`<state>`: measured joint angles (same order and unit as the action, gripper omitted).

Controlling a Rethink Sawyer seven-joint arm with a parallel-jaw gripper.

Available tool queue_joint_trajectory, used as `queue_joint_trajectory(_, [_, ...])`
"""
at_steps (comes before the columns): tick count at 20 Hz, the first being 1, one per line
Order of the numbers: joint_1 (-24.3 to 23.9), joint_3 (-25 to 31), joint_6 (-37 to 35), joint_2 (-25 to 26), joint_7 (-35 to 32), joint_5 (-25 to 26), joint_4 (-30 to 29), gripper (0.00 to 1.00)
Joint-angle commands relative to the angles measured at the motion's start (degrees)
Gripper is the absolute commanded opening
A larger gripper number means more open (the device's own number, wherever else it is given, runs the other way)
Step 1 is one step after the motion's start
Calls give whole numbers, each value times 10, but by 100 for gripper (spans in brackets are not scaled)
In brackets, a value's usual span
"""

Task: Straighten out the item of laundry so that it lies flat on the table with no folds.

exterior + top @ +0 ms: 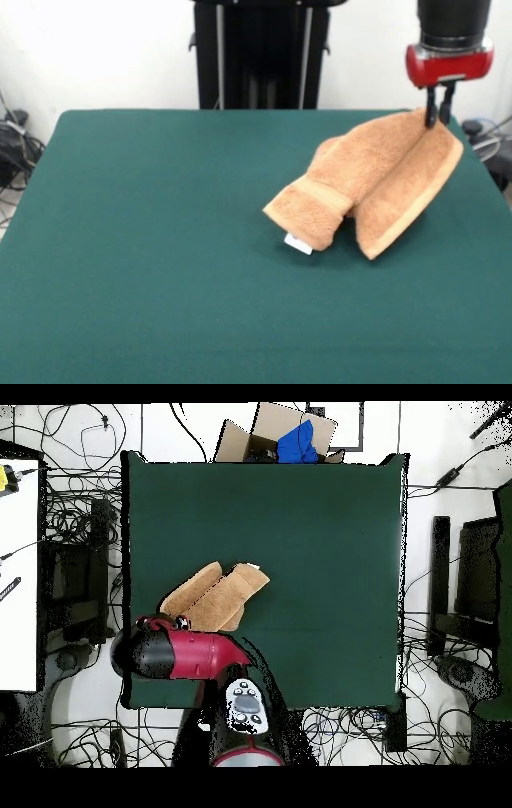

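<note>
The item of laundry point(376, 180) is a light-orange towel, folded over itself and bunched on the right side of the green table point(144, 240). A small white tag point(298, 243) sticks out at its lower front edge. My gripper point(438, 112) comes down at the towel's far right corner and is shut on the cloth there, holding that corner up while the rest slopes down to the table. From overhead the towel point(215, 596) lies as two folded lobes near the table's point(320, 524) left edge, and the red arm head point(155, 649) hides the fingers.
A cardboard box point(262, 432) holding something blue stands past the table's top edge in the overhead view. Cables cover the floor all round. A white surface point(18, 574) lies off to the left and black equipment point(470, 584) to the right.
</note>
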<state>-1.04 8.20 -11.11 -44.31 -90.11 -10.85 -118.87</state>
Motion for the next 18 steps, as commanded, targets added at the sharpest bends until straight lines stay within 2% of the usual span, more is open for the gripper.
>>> queue_joint_trajectory(1, [44,-23,-11,17,-165,-54,37,0])
queue_joint_trajectory(8, [82,-49,-10,27,-168,-75,52,0])
queue_joint_trajectory(13, [89,-53,0,35,-161,-83,52,0])
queue_joint_trajectory(18, [42,-26,26,44,-127,-61,39,0])
